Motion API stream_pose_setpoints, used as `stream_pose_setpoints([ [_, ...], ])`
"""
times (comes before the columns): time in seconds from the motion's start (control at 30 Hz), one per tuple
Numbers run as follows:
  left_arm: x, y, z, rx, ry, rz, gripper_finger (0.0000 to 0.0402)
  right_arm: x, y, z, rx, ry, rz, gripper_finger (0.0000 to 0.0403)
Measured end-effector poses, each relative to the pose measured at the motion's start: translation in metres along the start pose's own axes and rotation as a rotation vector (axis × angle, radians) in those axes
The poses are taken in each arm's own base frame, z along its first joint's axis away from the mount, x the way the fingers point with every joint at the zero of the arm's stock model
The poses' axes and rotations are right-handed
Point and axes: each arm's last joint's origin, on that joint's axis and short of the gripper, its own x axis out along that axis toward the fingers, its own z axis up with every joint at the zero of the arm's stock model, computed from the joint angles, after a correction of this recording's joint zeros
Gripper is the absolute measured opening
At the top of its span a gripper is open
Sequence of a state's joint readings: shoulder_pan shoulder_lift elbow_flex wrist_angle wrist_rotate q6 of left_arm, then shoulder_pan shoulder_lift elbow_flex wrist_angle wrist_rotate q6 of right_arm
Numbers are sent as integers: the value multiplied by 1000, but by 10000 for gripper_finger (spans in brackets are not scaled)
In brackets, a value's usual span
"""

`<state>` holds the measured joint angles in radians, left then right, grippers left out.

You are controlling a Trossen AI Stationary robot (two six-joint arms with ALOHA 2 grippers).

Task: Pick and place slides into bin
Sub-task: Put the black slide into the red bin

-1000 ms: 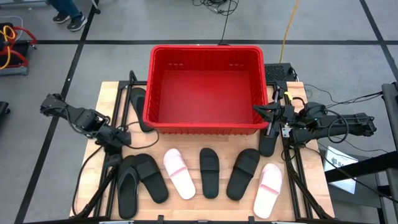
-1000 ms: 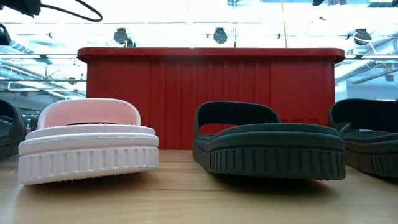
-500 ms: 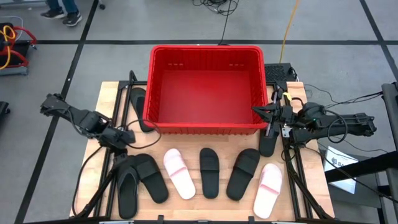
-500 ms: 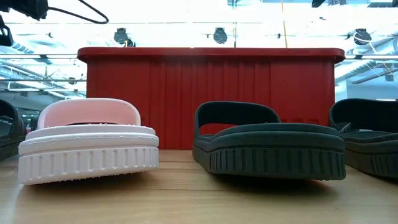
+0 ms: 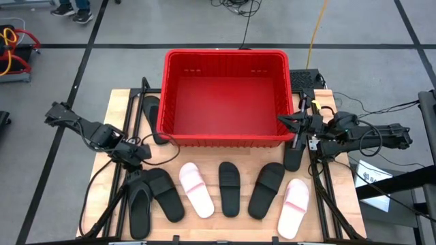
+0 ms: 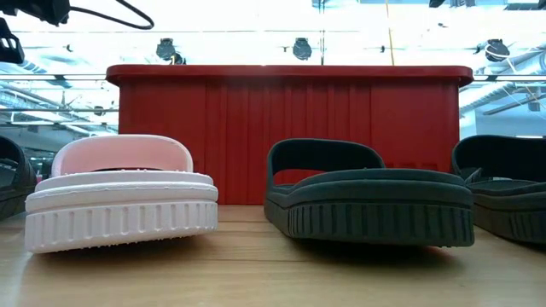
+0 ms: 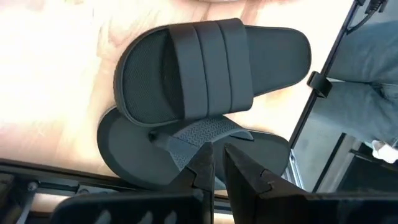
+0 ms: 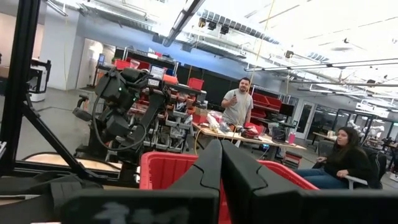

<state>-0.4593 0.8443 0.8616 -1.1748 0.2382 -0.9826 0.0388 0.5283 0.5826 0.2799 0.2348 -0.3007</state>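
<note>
The red bin stands at the table's far middle; it also shows in the low view. Six slides lie sole down in a row near the front: a black flip-flop, a black slide, a white one, two black ones and a pale pink one. One black slide lies left of the bin, another at its right near corner. My left gripper hovers over the flip-flop and black slide, its fingers a narrow gap apart. My right gripper is shut and empty beside the bin's right near corner.
Black frame rails run along both sides of the table. Cables trail from both arms. People sit and stand in the room beyond the table. Bare wood lies between the bin and the row of slides.
My left gripper has moved a little toward the table's right, still above the black slides at the near left. My right arm and the slides have kept still.
</note>
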Motion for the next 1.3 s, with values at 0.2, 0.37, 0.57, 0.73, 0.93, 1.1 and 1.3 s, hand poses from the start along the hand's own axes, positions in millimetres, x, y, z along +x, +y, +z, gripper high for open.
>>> stream_pose_setpoints([
  [0.2, 0, 0, 0, -77, -3, 2, 27, 0, 0, 0, -1, 0, 0, 0],
  [0.37, 0, 0, 0, -123, -4, 1, 27, 0, 0, 0, 0, 0, 0, 0],
  [0.57, 0, 0, 1, -151, -22, 9, 27, 0, 0, 0, 0, 1, 0, 0],
  [0.73, 0, 0, 1, -178, -28, 12, 27, 0, 0, 0, -1, 1, 1, 0],
  [0.93, 0, 0, 1, -170, -28, 10, 26, 0, 0, 0, -1, 1, 1, 0],
  [1.1, 0, -1, 3, -186, -62, 3, 27, 0, 0, 0, -3, 1, 1, 0],
  [1.3, 0, -1, 3, -194, -62, 3, 62, 0, 0, 0, -3, 1, 1, 0],
])
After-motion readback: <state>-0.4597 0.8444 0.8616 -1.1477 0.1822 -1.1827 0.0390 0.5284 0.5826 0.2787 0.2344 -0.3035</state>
